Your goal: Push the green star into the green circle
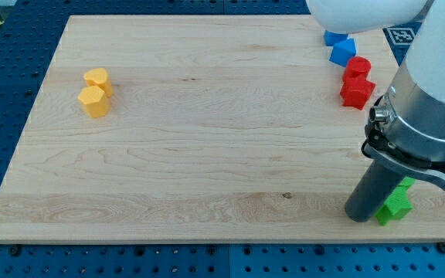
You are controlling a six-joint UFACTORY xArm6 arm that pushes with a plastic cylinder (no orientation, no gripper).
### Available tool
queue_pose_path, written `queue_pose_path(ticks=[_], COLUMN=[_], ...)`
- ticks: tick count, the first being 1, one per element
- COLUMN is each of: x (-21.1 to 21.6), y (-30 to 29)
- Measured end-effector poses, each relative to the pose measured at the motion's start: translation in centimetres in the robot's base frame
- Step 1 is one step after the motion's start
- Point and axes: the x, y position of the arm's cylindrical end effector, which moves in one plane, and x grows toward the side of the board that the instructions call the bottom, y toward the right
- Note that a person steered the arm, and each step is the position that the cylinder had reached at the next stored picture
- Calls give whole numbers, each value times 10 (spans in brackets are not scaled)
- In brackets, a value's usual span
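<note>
Where wooden board (207,139) nears the view's bottom right, my tip (359,216) touching green star (395,207); no jaws.

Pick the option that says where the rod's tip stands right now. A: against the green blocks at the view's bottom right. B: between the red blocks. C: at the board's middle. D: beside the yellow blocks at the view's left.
A: my tip sits at the view's bottom right, right beside the green star, far from the yellow blocks.

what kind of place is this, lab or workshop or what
Likely a robotics lab bench: a wooden board on a blue perforated table, small coloured blocks like the yellow pair, and my tip beside a green block.
</note>
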Motion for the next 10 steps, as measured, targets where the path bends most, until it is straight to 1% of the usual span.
queue_pose_path(ticks=[3,5,6,7,8,9,10], x=[0,20,22,16,-14,-75,-87], y=[-2,-2,-2,-17,-52,-31,-22])
